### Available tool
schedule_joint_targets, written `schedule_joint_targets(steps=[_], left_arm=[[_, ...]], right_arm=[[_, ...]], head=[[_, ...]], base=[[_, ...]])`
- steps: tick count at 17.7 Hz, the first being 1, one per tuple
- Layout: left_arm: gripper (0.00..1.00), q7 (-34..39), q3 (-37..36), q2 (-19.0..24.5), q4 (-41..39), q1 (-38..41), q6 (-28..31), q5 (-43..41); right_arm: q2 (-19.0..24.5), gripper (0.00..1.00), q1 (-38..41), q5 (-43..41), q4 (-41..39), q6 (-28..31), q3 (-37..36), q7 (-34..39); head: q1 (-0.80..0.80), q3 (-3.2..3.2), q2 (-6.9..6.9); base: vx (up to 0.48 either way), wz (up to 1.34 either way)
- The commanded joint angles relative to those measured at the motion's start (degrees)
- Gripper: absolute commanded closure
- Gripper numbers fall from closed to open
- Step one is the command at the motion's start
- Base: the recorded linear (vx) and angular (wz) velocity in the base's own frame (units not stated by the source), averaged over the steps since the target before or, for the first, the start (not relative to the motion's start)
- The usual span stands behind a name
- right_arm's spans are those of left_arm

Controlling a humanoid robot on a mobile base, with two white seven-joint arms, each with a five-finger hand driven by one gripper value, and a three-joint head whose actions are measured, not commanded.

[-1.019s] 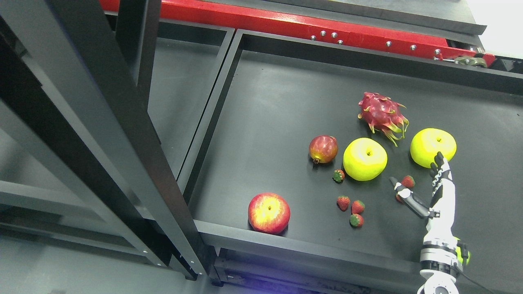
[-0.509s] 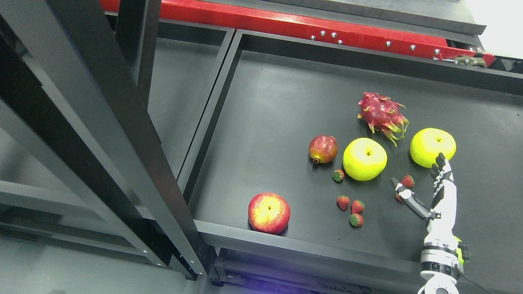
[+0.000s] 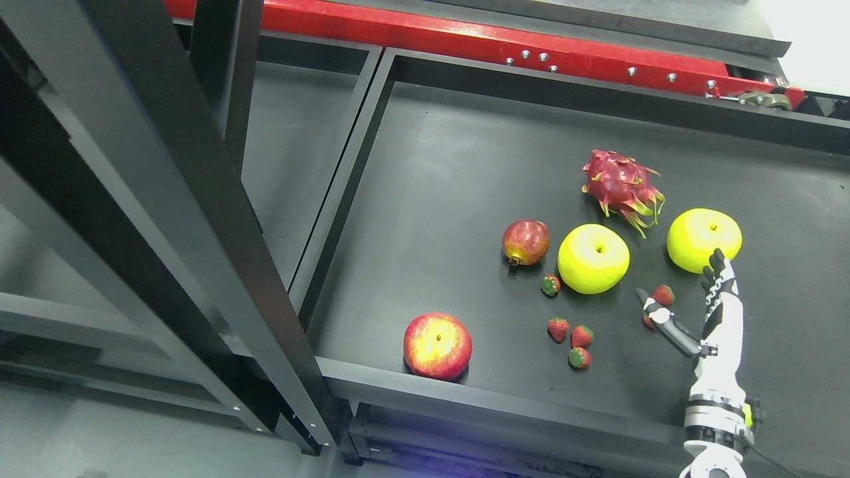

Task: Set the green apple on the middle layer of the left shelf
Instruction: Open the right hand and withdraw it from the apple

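Two yellow-green apples lie on the black right shelf tray (image 3: 431, 166): one apple (image 3: 593, 258) in the middle, the other apple (image 3: 704, 239) further right. My right hand (image 3: 680, 289) rises from the lower right, fingers spread and holding nothing. Its fingertips (image 3: 716, 259) reach the near edge of the right apple, and its thumb (image 3: 647, 304) points left toward the middle one. The left shelf's tray (image 3: 292, 146) lies beyond the black upright posts at left.
On the same tray are a dragon fruit (image 3: 622, 186), a pomegranate (image 3: 525, 241), a red apple (image 3: 437, 346) near the front rim and several small strawberries (image 3: 571, 338). A thick black shelf post (image 3: 166, 219) crosses the left. A red beam (image 3: 465, 40) runs along the back.
My right hand has stayed put; the fruit has not moved.
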Motion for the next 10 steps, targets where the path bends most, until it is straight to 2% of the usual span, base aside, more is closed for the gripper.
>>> schedule_joint_targets(steps=[1,10], left_arm=[[0.0,0.0,0.0,1.0,0.0,-1.2,0.0,0.0],[0.0,0.0,0.0,1.0,0.0,-1.2,0.0,0.0]], right_arm=[[-1.0,0.0,0.0,0.0,-0.1,0.0,0.1,-0.1],[-1.0,0.0,-0.1,0.1,-0.1,0.1,0.0,-0.2]], head=[[0.0,0.0,0.0],[0.0,0.0,0.0]], base=[[0.0,0.0],[0.0,0.0]])
